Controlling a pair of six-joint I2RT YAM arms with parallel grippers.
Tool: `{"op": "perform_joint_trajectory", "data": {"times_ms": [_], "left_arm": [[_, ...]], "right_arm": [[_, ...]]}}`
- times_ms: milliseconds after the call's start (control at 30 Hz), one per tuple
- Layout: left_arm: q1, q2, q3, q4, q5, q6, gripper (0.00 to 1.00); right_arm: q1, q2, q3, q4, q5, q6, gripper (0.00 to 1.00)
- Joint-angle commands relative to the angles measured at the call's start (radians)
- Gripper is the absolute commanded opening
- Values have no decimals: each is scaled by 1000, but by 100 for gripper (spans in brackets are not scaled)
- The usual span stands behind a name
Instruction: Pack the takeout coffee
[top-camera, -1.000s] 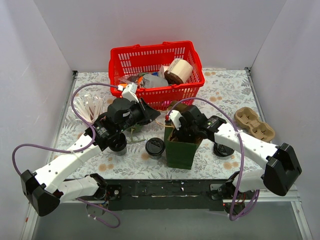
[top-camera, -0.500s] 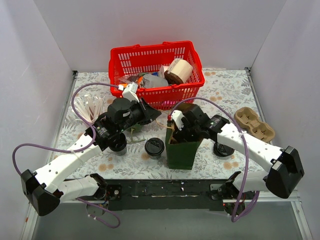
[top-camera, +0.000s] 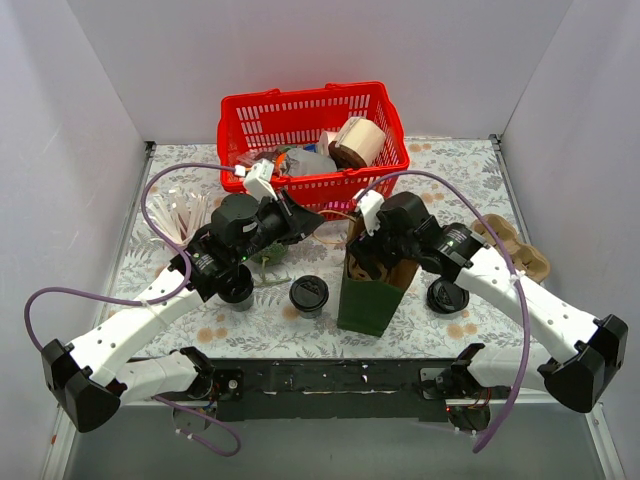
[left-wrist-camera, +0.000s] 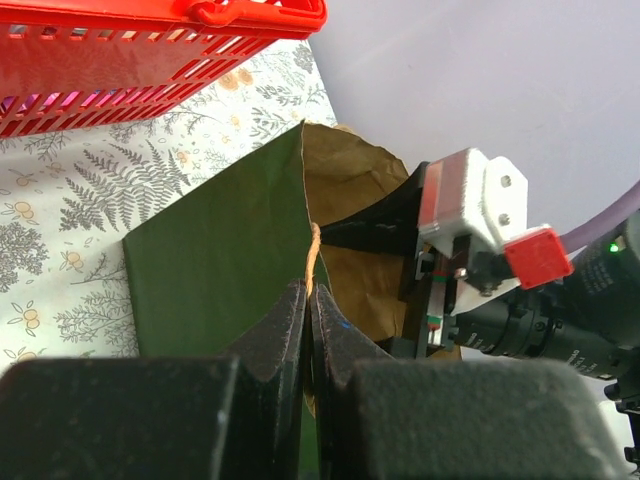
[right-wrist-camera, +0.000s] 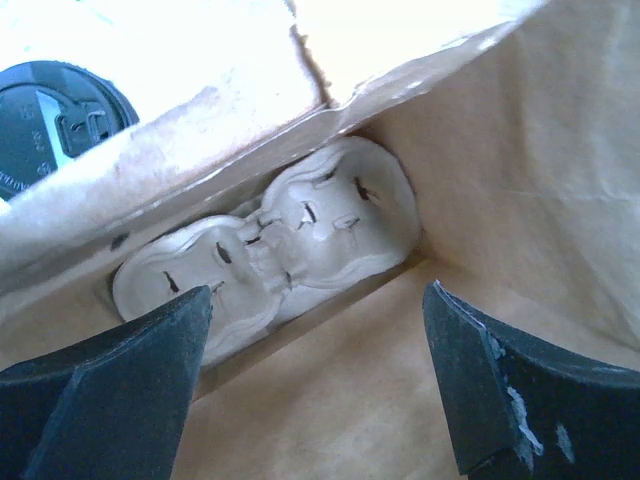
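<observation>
Right tool (right-wrist-camera: 315, 300) spread inside bag (top-camera: 365, 295); cup tray (right-wrist-camera: 270, 245) underneath.

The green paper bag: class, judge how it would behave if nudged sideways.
Probably floppy: the green paper bag has thin creased walls, and the left gripper pinches its cord handle. Likely light: only a cardboard cup tray shows inside. Tall and narrow, it may tip.

A desk (top-camera: 455, 170) with a pale top printed in ferns and flowers stands in a plain white booth. A back wall (top-camera: 320, 45) rises behind the desk, a left wall (top-camera: 55, 150) and a right wall (top-camera: 590, 120) at its sides. A black rail (top-camera: 330, 378) runs along the desk's near edge, and the light is soft and even.
</observation>
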Motion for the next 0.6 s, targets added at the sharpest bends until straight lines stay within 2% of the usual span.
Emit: {"op": "perform_joint_trajectory", "data": {"times_ms": [0, 133, 167, 200, 267, 433, 567], "left_arm": [[2, 2, 28, 6, 40, 15, 0], [0, 3, 25, 8, 46, 12, 0], [-2, 2, 22, 9, 46, 10, 0], [-2, 2, 22, 8, 45, 10, 0], [-3, 2, 19, 9, 45, 10, 0], [-5, 2, 16, 8, 46, 9, 0], [-8, -4, 11, 9, 48, 7, 0]], "right_arm": [[-4, -55, 40, 92, 101, 69, 95], [-4, -107, 30, 161, 176, 126, 97], [-5, -112, 30, 167, 193, 158, 97], [-4, -113, 41, 155, 223, 257, 97], [-5, -110, 53, 123, 296, 319, 98], [-5, -87, 73, 84, 265, 350, 97], [-5, -84, 41, 94, 215, 358, 91]]}}
